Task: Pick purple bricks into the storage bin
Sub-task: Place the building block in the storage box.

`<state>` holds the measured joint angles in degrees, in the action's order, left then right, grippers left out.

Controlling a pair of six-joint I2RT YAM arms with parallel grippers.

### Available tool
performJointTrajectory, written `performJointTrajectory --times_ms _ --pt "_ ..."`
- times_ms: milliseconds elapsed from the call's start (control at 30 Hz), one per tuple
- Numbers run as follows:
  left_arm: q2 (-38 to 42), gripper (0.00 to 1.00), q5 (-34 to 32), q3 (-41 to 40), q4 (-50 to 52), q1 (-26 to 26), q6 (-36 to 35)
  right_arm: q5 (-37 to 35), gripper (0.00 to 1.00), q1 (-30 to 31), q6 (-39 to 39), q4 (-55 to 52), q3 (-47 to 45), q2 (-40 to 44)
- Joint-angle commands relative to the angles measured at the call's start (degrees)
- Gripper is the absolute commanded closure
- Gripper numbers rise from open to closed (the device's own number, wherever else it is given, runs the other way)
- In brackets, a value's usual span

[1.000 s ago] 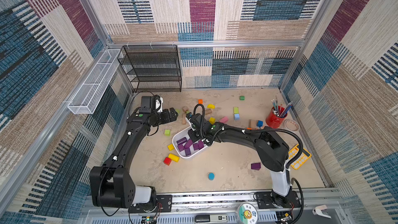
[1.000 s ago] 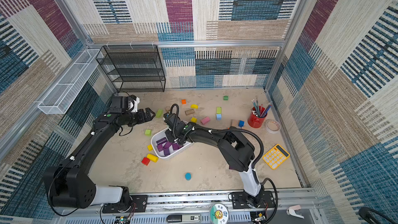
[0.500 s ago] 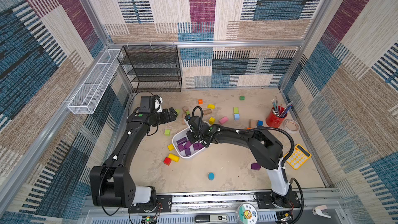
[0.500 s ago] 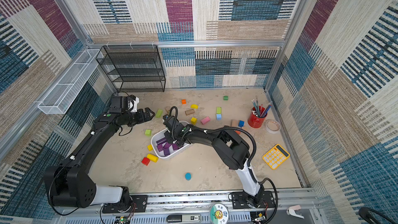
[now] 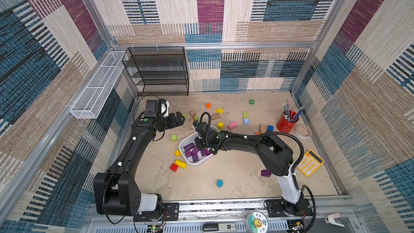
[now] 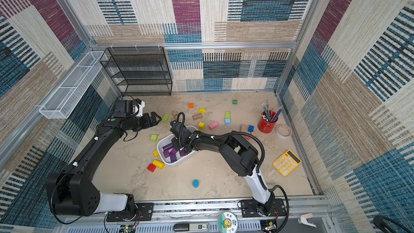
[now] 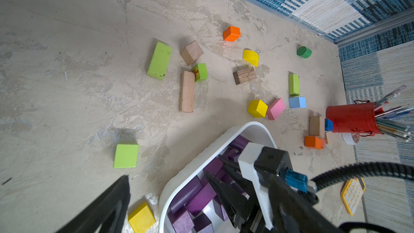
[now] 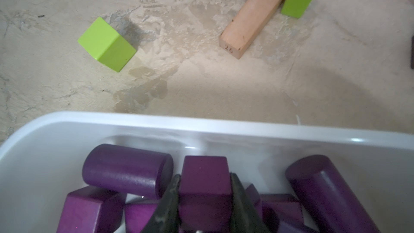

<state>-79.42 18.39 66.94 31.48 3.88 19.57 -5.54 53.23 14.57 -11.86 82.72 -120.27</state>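
A purple cube held low in the white tub
Up front, one purple block lies alone on the rough floor. Farther in, the right gripper pinches the smooth cube over the round and square blocks, likely so it drops softly. Beyond, the left gripper hangs wide open, empty.

Bright even light, soft shadows, edge distortion

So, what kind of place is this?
Likely a robot test cell, not a home: left arm and right arm bolted to a metal rail, patterned wall panels closing it in, toy blocks scattered on the table.
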Motion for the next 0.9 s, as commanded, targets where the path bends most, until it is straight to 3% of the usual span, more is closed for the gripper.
performJointTrajectory --times_ms 0,467,867 --pt "0.4 0.02 0.94 -0.01 -1.72 -0.14 0.73 -0.82 0.67 0.03 0.47 1.06 0.68 -0.22" --pt "0.84 0.02 0.94 -0.32 -1.9 -0.23 0.72 -2.36 0.57 0.29 0.38 -0.16 0.47 4.87" --pt "1.73 0.03 1.37 -1.11 -2.92 -0.25 1.26 -6.27 0.52 0.38 2.96 -0.94 -8.74 15.91"
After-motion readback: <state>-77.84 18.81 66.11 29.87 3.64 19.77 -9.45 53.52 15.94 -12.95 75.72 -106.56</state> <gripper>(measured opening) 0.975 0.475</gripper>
